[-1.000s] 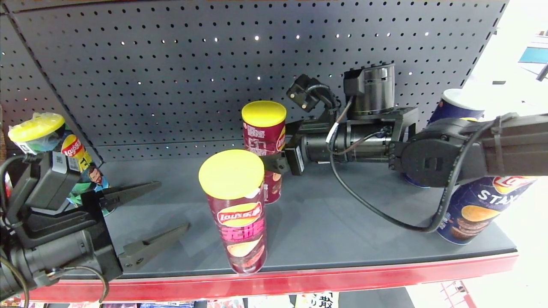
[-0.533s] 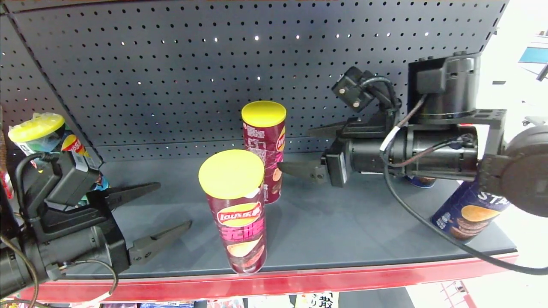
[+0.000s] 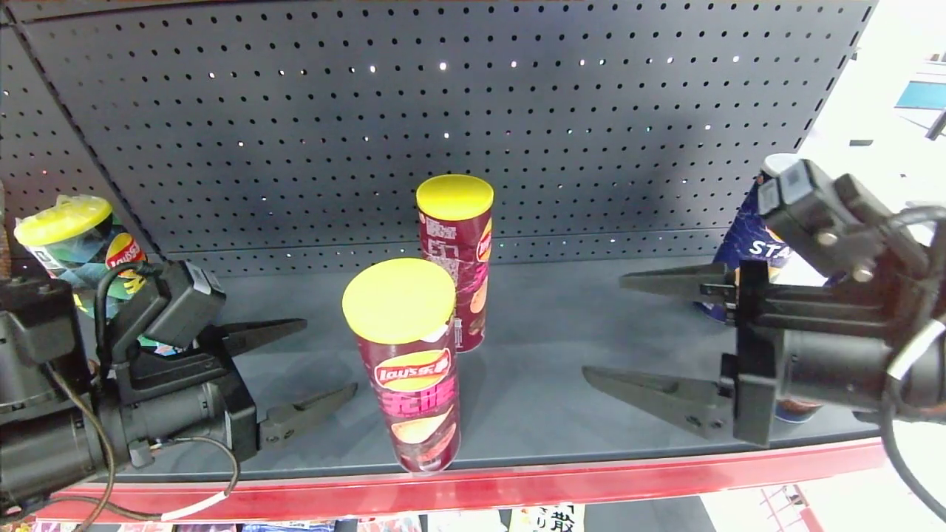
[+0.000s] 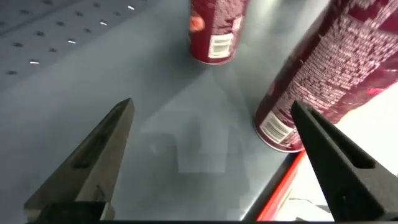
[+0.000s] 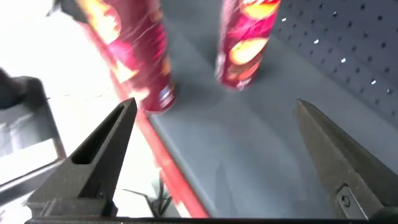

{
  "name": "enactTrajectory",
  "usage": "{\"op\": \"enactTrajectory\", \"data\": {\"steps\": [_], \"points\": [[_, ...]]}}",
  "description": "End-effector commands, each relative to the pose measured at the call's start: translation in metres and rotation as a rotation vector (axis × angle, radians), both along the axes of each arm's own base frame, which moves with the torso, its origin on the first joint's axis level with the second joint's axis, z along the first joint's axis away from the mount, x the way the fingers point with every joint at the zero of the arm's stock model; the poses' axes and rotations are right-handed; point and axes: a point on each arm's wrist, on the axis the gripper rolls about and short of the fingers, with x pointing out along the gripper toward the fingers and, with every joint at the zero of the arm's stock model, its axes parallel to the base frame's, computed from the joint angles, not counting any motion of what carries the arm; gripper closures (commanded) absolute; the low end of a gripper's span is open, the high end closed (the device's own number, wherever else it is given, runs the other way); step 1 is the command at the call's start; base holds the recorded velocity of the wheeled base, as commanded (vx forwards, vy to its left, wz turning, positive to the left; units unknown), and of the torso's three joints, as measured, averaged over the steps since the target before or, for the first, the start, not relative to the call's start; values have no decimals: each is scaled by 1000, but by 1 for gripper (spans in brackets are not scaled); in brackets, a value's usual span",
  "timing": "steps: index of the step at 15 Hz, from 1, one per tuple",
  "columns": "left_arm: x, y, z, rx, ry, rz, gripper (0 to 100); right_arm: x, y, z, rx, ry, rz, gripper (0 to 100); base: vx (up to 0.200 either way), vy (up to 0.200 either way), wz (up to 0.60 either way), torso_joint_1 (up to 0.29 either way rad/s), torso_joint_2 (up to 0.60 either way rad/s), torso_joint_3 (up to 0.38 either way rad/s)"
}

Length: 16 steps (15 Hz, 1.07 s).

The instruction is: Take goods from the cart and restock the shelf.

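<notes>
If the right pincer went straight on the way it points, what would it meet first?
Probably the front maroon can: in the right wrist view it lies in line with one finger of the open right pincer and looks nearer than the rear maroon can, which sits nearer centre.

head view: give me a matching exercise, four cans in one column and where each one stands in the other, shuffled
Things:
1. front maroon can
2. rear maroon can
3. blue can
4. teal can

Places:
a. left end of the shelf
b. mid shelf, nearer the pegboard
c. right end, behind the open right pincer
d. mid shelf, at the red front lip

Pairs: 1-d, 2-b, 3-c, 4-a
</notes>
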Motion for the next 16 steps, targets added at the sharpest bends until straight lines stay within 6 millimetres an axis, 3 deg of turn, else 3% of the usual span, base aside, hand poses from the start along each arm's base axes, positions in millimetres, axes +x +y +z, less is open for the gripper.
{"op": "enactTrajectory", "data": {"steps": [1, 3, 7, 16], "points": [[8, -7, -13, 39, 40, -31, 0, -34, -28, 0, 34, -41, -7, 0, 0, 0, 0, 0, 0, 0], [15, -10, -21, 89, 34, -53, 0, -43, -46, 7, 69, -83, -106, 0, 0, 0, 0, 0, 0, 0], [15, -10, -23, 91, 43, -59, 0, -43, -61, 13, 121, -71, -200, 0, 0, 0, 0, 0, 0, 0], [9, -12, -26, 103, 44, -86, 0, -40, -62, 16, 127, -78, -217, 0, 0, 0, 0, 0, 0, 0]]}}
